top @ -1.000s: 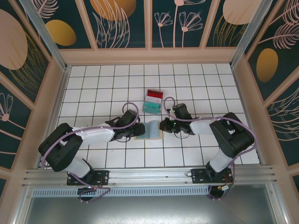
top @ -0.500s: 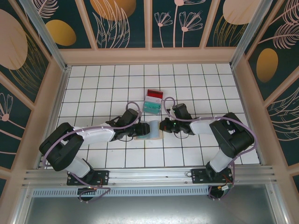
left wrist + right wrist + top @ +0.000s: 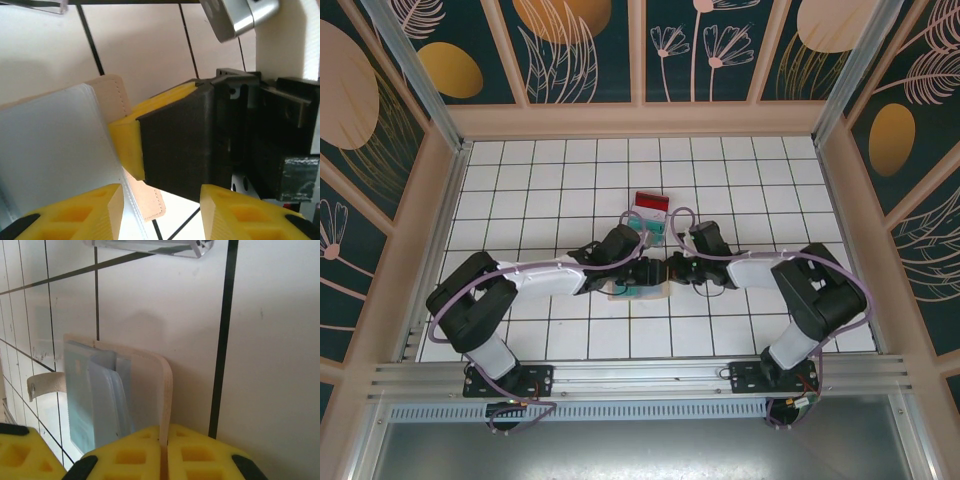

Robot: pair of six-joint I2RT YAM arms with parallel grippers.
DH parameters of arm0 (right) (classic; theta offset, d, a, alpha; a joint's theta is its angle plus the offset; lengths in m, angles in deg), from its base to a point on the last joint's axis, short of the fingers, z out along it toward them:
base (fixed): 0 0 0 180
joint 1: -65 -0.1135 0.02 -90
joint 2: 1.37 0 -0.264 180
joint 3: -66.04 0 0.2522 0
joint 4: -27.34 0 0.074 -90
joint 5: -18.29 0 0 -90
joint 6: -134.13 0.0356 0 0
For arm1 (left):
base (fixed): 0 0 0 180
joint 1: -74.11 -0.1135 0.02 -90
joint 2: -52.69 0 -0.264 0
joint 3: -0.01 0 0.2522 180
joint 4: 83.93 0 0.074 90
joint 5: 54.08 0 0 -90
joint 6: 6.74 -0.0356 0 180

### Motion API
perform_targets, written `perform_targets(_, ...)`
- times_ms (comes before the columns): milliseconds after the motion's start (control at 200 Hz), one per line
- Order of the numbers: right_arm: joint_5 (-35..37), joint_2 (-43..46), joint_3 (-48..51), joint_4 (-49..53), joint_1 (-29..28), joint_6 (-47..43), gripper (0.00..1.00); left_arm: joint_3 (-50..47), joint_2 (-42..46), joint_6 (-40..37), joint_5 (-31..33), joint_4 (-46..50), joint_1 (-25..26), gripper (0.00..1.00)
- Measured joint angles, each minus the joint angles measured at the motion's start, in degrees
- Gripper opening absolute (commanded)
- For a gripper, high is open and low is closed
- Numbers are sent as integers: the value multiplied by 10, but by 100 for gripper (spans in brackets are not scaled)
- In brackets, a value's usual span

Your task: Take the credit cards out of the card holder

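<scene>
While the card holder is being gripped by the right end effector, the left end effector is being held open.

the card holder — tan outside, grey-blue pockets inside — stands half open on the tiled tabletop; a red card and a teal card lie flat just beyond it.

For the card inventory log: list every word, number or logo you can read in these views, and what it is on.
No text reads legibly in any view.
Red rectangular plastic card: pale marks, too small to read.
Teal plastic cards: no legible print.
Tan leather-like card holder: grey-blue inner panels, no lettering visible.
</scene>
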Motion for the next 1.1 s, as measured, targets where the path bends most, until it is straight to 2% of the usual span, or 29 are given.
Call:
perform_targets(70,2,17,0,13,6,-3,23,0,-2,-3,-1,4,0,44)
perform_targets(275,22,75,1,52,49,-18,40,0,4,-12,26,35,0,44)
perform_targets(390,28,104,0,67,51,-23,40,-2,25,-16,46,53,-4,44)
perform_targets(465,28,109,0,71,48,-25,37,-9,46,-17,63,60,-12,43)
perform_targets(611,28,106,-7,85,28,-25,15,-40,87,-14,95,72,-36,43)
perform_targets(721,28,95,-14,85,12,-27,5,-63,93,-8,111,81,-50,43)
perform_targets(1096,34,33,-16,84,-17,-28,0,-80,87,11,120,90,-50,43)
